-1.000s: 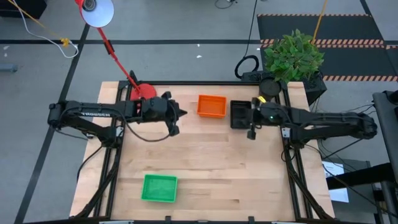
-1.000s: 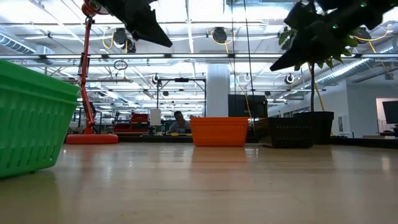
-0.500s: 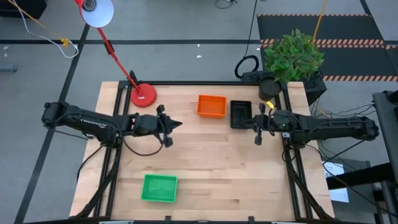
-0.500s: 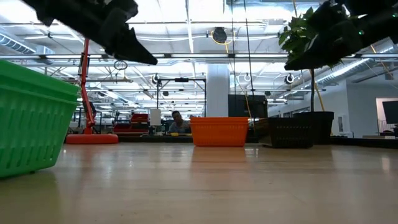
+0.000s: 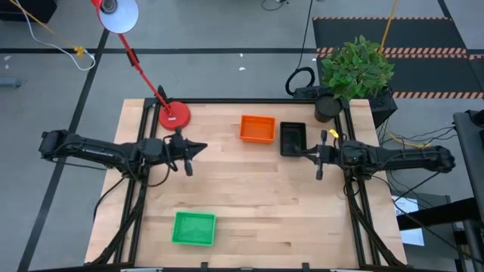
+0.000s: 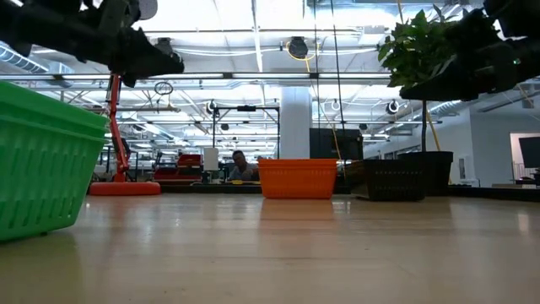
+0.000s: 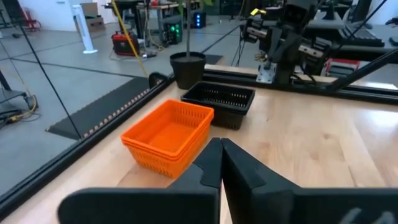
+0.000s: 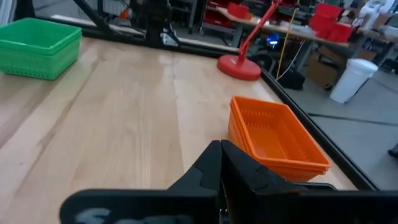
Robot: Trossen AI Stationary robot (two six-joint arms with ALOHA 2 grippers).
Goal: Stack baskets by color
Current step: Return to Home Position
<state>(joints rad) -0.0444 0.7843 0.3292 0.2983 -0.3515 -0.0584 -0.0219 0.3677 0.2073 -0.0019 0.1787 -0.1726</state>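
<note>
- While the table [image 5: 249, 189] bears all three, the green stack [image 5: 194, 227] sits alone near the low camera; orange stack [image 5: 257, 128] and black stack [image 5: 293, 138] stand side by side opposite.
- Likely light, stiff mesh: pinch a rim.
- Clenched, empty: left gripper [image 7: 221, 144], right gripper [image 8: 221, 145].
- Layers per stack: unclear.

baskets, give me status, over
Left gripper shut, empty, at left side; right gripper shut, empty, at right. Orange stack and black baskets side by side at far edge, green stack near edge. Lamp base clear of all.
</note>
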